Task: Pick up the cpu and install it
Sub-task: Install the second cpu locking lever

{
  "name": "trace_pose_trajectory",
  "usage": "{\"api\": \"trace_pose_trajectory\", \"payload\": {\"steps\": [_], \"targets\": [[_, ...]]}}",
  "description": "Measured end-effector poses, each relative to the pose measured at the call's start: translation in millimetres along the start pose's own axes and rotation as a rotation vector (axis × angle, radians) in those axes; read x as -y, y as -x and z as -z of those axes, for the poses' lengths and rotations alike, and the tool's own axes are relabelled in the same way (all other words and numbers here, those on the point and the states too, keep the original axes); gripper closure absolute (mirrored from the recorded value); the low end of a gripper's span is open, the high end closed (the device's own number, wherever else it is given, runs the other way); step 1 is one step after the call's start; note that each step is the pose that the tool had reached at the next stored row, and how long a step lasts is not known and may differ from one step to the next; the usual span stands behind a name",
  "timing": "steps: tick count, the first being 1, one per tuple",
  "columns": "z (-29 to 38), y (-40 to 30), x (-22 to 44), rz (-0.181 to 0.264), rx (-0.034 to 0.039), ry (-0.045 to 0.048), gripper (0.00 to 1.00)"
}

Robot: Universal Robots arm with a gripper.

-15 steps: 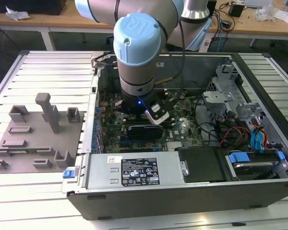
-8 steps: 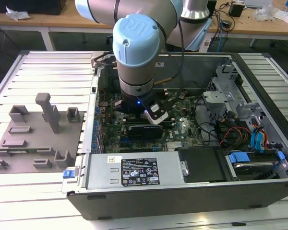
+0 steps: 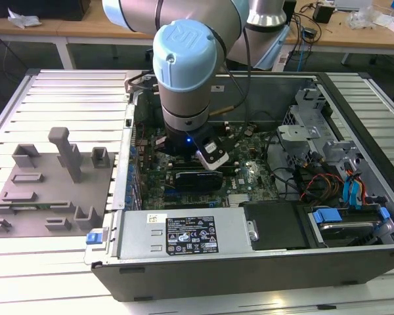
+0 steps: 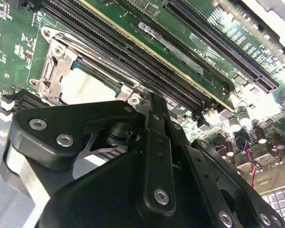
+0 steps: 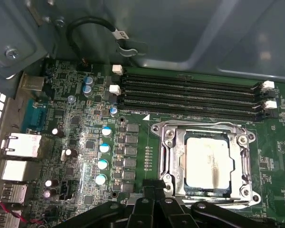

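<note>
The cpu point(image 5: 206, 161), a small pale silvery square with a dark smear on top, lies flat inside the metal socket frame point(image 5: 167, 156) on the green motherboard. Its corner also shows in the second wrist view as the cpu point(image 4: 88, 88), inside the frame point(image 4: 52, 71). My gripper point(image 5: 152, 186) is just beside the socket's edge, its black fingers pressed together with nothing between them. The second wrist view shows the gripper point(image 4: 149, 102) with its tip next to a corner screw of the frame. In the exterior view my arm point(image 3: 184, 85) reaches down into the open computer case point(image 3: 249, 269).
Memory slots point(image 5: 190, 92) run close along one side of the socket, and capacitors point(image 5: 104, 154) stand on the other. An expansion card point(image 3: 194, 178), cables and drive bays point(image 3: 345, 170) fill the case. Grey plastic blocks and posts point(image 3: 52, 177) stand on the slatted table at the exterior view's left.
</note>
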State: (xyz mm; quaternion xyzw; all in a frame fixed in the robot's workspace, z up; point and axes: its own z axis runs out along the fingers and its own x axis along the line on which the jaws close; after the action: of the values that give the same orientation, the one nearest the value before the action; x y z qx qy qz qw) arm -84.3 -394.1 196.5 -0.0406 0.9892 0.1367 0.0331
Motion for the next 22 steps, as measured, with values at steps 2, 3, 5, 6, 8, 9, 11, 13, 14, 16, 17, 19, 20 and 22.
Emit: {"api": "trace_pose_trajectory", "payload": {"steps": [2, 3, 5, 6, 8, 9, 11, 13, 14, 16, 17, 19, 20, 22], "targets": [[6.9, 0.6, -2.0, 0.0, -0.0002, -0.0025, 0.89], [10.1, 0.8, -3.0, 0.0, -0.0006, -0.0055, 0.89], [18.8, 1.7, -5.8, 0.001, -0.0017, -0.0193, 0.89], [20.7, 2.0, -6.5, 0.001, -0.0023, -0.0257, 0.89], [23.2, 2.4, -8.1, 0.003, -0.0047, -0.0527, 0.89], [23.7, 2.9, -9.2, 0.003, -0.0064, -0.0715, 0.89], [23.3, 4.5, -10.7, 0.002, -0.0064, -0.0751, 0.89], [22.7, 8.8, -11.6, -0.001, -0.0058, -0.0761, 0.89], [22.4, 11.1, -11.9, -0.002, -0.0056, -0.0762, 0.89], [21.3, 20.4, -13.1, -0.004, -0.0053, -0.0778, 0.89], [20.8, 22.5, -14.1, -0.004, -0.0054, -0.0781, 0.89], [19.0, 25.9, -20.1, -0.005, -0.0056, -0.0793, 0.89], [18.0, 27.0, -22.8, -0.004, -0.0055, -0.0798, 0.89], [15.9, 30.3, -29.9, -0.004, -0.0062, -0.0847, 0.89]]}}
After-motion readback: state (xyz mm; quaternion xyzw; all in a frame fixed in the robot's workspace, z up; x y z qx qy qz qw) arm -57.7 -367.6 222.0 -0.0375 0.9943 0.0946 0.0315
